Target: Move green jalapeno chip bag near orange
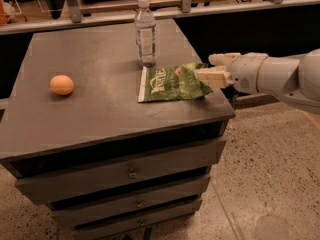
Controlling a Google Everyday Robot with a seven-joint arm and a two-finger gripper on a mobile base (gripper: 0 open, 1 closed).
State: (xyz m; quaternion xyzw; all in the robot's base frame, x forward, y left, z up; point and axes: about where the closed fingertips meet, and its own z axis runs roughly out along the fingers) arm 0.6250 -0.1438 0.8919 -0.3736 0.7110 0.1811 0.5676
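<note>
The green jalapeno chip bag lies flat near the right edge of the dark cabinet top, with its white edge strip on the left. The orange sits far to the left, well apart from the bag. My gripper reaches in from the right at the bag's right end. Its fingers are spread, the lower fingertip right at the bag's edge, the upper one clear of it. It holds nothing.
A clear water bottle stands upright just behind the bag's left end. The cabinet has several drawers below. The cabinet's right edge runs right beside the bag. A wooden rail runs behind the cabinet, and speckled floor lies to the right.
</note>
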